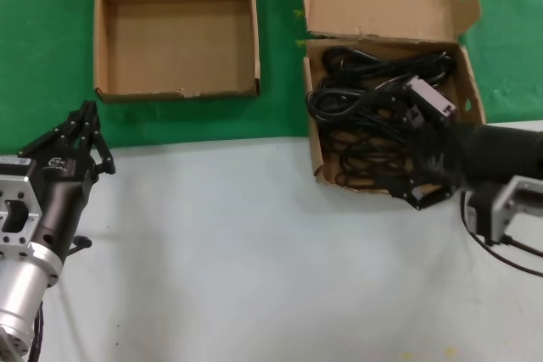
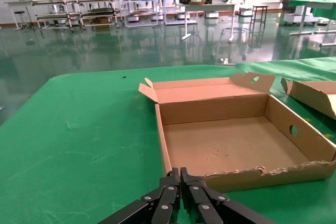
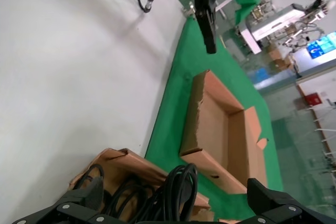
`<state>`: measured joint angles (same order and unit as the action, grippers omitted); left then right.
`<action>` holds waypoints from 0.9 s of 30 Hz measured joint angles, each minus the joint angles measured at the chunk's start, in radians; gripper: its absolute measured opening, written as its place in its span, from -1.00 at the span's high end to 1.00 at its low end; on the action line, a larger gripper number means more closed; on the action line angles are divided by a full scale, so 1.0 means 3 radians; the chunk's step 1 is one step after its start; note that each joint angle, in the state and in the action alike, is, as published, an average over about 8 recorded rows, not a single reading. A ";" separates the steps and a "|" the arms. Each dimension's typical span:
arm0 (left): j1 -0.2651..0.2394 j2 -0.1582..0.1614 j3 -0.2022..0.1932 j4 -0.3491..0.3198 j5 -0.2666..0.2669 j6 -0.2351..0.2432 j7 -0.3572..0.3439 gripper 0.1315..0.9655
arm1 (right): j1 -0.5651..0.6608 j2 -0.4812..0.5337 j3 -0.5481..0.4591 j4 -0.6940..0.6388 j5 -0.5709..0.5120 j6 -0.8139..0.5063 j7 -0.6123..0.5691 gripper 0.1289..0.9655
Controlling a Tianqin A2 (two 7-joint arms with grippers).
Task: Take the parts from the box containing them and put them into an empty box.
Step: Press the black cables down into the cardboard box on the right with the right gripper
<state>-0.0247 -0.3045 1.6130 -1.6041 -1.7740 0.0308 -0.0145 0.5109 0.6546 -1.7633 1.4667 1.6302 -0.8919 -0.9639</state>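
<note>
Head view: the thin black power cords (image 1: 373,99), bundled in long loops with moulded plugs, lie tangled in the brown corrugated cardboard tray with the tall lid flap (image 1: 469,82). The right gripper (image 1: 424,146) reaches into this tray from its near right corner, its fingers spread wide over the cords with nothing clamped. The shallow square brown cardboard box with the short lid flap (image 1: 103,48) stands well apart to the left of the tray, on green cloth, and holds nothing. The left gripper (image 1: 85,129) waits near the front of that box, fingers pressed together on nothing.

Handling, as a judgement: the cords look light, limp and somewhat slick; loops will sag and may drag neighbouring bundles along. The best hold is probably across several strands at the middle of 1 bundle, not on a single strand or a plug.

Right wrist view: 1 loop of cord (image 3: 178,192) rises between the spread black fingers (image 3: 273,203), a relation the head view hides behind the arm. It also shows the left gripper (image 3: 209,38) far off beyond the empty box (image 3: 210,129).

Left wrist view: the ragged front edge of the empty box (image 2: 262,174), its bare floor, and the closed fingertips (image 2: 172,182) just before it; the cords do not appear here.
</note>
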 joint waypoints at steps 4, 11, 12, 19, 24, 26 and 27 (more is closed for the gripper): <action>0.0000 0.0000 0.0000 0.0000 0.0000 0.0000 0.0000 0.92 | 0.0166 -0.0030 -0.0172 -0.0082 -0.0123 0.0048 0.0068 -0.99; 0.0000 0.0000 0.0000 0.0000 0.0000 0.0000 0.0000 0.96 | 0.0370 -0.0144 -0.0394 -0.0235 -0.0295 0.0202 0.0123 -0.88; 0.0000 0.0000 0.0000 0.0000 0.0000 0.0000 0.0000 0.96 | 0.0393 -0.0161 -0.0419 -0.0256 -0.0318 0.0227 0.0130 -0.86; 0.0000 0.0000 0.0000 0.0000 0.0000 0.0000 0.0000 0.97 | 0.0539 -0.0264 -0.0564 -0.0379 -0.0459 0.0399 0.0212 -0.65; 0.0000 0.0000 0.0000 0.0000 0.0000 0.0000 0.0000 0.97 | 0.0611 -0.0291 -0.0636 -0.0422 -0.0524 0.0476 0.0288 -0.58; 0.0000 0.0000 0.0000 0.0000 0.0000 0.0000 0.0000 0.97 | 0.0631 -0.0291 -0.0661 -0.0432 -0.0545 0.0496 0.0318 -0.52; 0.0000 0.0000 0.0000 0.0000 0.0000 0.0000 0.0000 0.97 | 0.0640 -0.0290 -0.0673 -0.0436 -0.0556 0.0505 0.0333 -0.47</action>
<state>-0.0247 -0.3045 1.6130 -1.6041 -1.7739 0.0308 -0.0145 0.7031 0.5676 -1.9651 1.3360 1.4636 -0.7405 -0.8642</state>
